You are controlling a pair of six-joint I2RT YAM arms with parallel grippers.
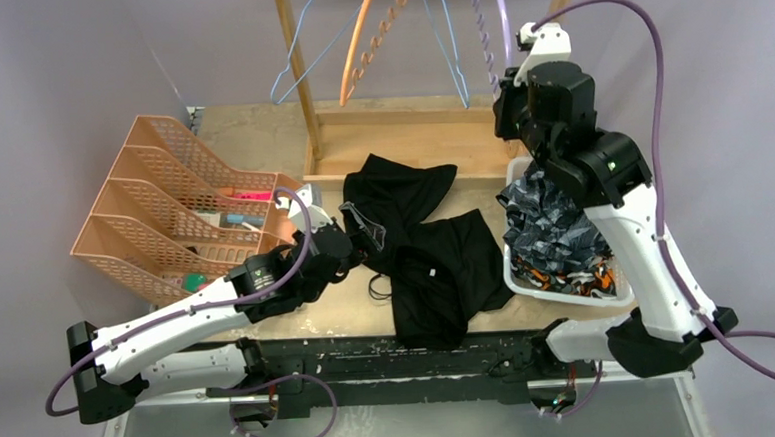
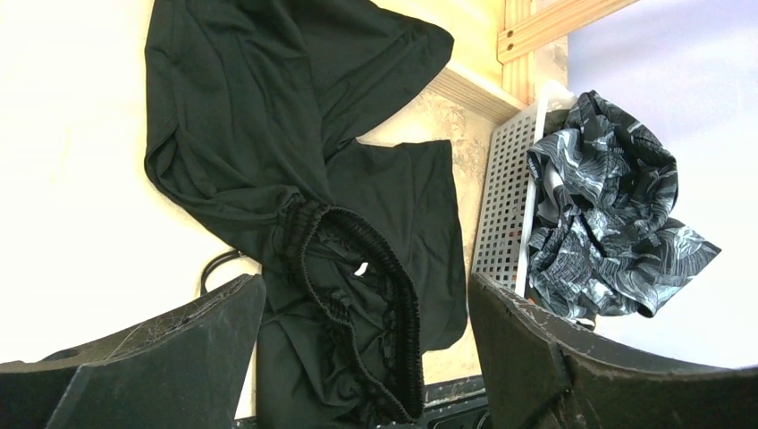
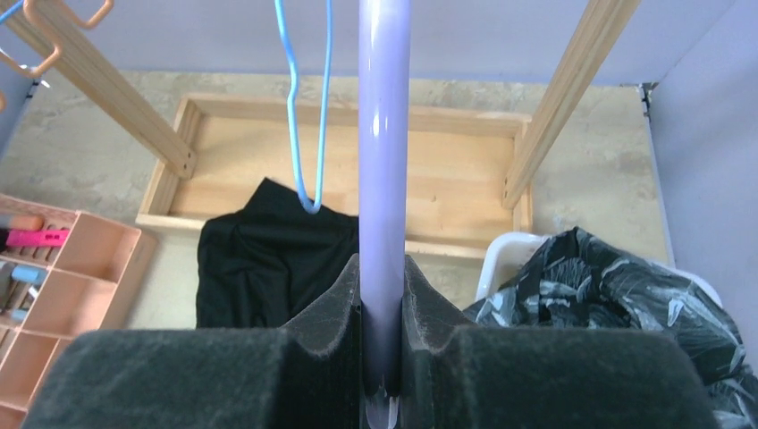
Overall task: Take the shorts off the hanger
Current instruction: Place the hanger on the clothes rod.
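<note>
Across the bench [image 1: 250, 146], below the wooden rack [image 1: 298, 83]: black shorts [image 1: 430, 251], sprawled flat with the elastic waistband turned up. Above the shorts, to the left of that waistband, left fingers [image 2: 161, 357] spread wide and empty, not touching the bunched elastic, placed by the look of it to come down on the band. Thin dark loop [image 2: 214, 266] poking out at the fabric's edge, perhaps part of a hanger; too unclear to say, or to tell whether anything is clipped. Up at the rack, right fingers [image 3: 313, 344] clenched on the lilac hanger [image 3: 384, 161], bare of cloth, probably to steady it. Beside it a blue hanger [image 3: 308, 206], also bare. At the bench's right side, white basket [image 1: 568, 297] holding grey-blue camouflage shorts [image 1: 549, 220] heaped over an orange camouflage pair [image 1: 579, 277]. Far left, peach organiser tray [image 1: 158, 215], well apart. Nothing between left fingers and black shorts; basket just beside one leg, rack base at the other, the likeliest snags.
</note>
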